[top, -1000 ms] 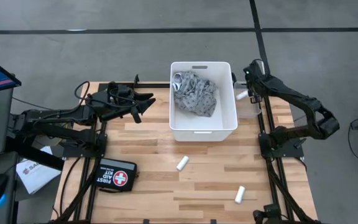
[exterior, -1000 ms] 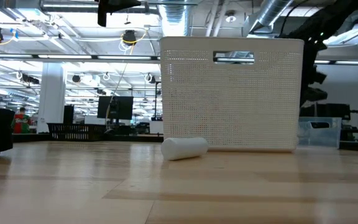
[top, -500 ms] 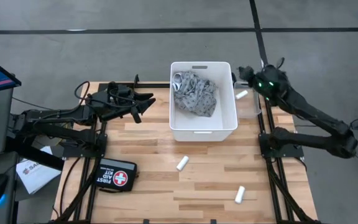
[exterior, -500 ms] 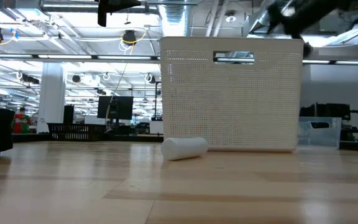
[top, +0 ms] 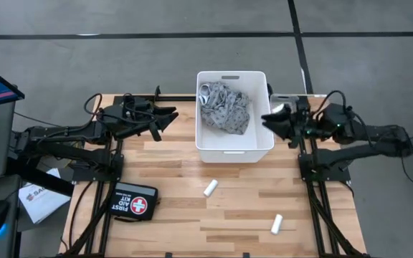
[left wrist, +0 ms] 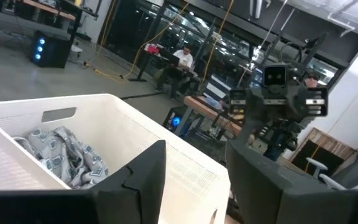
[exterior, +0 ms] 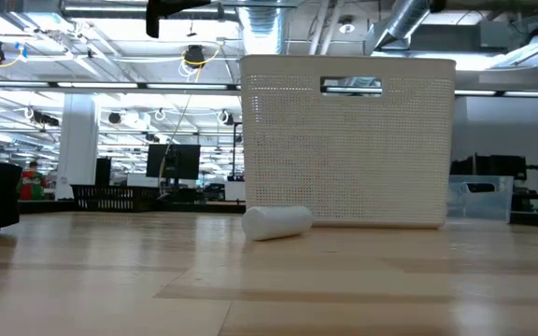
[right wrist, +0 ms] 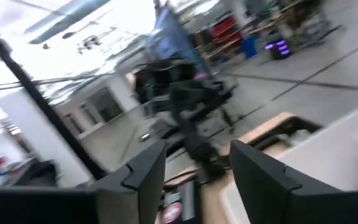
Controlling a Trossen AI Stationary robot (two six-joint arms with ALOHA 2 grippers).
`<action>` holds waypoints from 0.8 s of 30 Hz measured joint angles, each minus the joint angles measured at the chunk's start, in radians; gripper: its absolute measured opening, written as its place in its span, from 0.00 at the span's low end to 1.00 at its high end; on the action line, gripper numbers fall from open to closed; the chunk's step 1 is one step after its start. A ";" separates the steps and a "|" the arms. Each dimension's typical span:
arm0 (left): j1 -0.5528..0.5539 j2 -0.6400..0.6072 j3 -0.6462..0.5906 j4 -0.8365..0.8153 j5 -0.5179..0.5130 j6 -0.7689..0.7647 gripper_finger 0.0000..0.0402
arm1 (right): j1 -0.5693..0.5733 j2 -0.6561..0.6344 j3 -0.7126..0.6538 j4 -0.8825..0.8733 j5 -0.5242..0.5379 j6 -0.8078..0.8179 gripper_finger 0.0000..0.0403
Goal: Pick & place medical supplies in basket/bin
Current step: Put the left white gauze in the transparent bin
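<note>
From above, your wooden table (top: 171, 186) holds the white tub (top: 234, 147) with the grey patterned cloth inside; two gauze rolls (top: 210, 188) lie nearer. The left gripper (top: 169, 119) waits left of the tub, fingers apart. The right gripper (top: 269, 120) hangs at the tub's right rim. In its wrist view, the fingers (right wrist: 143, 177) stand apart, empty.

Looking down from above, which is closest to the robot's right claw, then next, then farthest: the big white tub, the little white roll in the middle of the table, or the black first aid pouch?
From the right gripper:
1. White tub, right beside it, at the table's far middle.
2. Middle gauze roll, lying on the bare wood nearer the front.
3. First aid pouch, at the front on the left arm's side.
</note>
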 joint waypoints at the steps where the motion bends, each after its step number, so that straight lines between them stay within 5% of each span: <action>1: 0.000 0.000 0.001 0.000 0.009 0.000 0.39 | 0.034 0.017 0.007 0.015 0.003 -0.001 0.43; 7: -0.009 -0.012 0.000 -0.002 0.050 -0.009 0.39 | 0.194 0.185 0.155 -0.037 0.003 -0.053 0.40; 17: -0.054 -0.045 0.000 -0.066 0.050 -0.002 0.39 | 0.341 0.551 0.652 -0.711 0.006 -0.376 0.39; 24: -0.085 -0.081 0.000 -0.178 0.050 0.001 0.39 | 0.375 0.761 0.796 -0.917 0.036 -0.634 0.39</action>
